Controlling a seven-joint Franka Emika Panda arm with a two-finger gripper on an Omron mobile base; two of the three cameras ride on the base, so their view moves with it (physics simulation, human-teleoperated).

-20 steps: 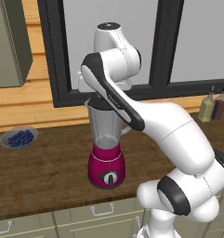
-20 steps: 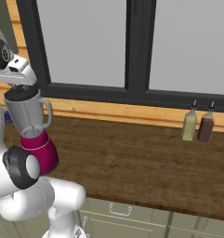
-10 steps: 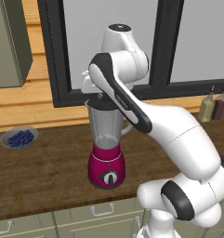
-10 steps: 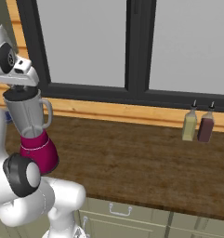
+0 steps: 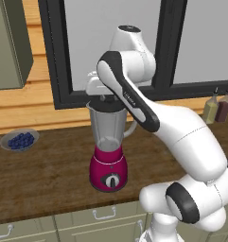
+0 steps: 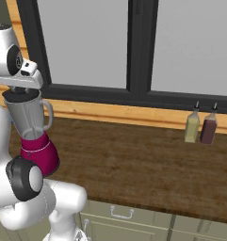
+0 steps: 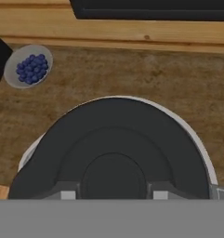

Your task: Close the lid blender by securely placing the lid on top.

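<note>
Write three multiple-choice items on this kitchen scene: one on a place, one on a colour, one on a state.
1. Where is the bowl of blueberries?
A. On the counter left of the blender
B. Beside the bottles
C. On the windowsill

2. What colour is the blender base?
A. Black
B. Magenta
C. White

3. Where is the lid?
A. Flat on the counter
B. On the floor
C. At the jar's rim, under the end effector

Answers: 1 A, the left base view shows it there; 2 B, both base views show magenta; 3 C, the hand view shows the rim ringing it.
</note>
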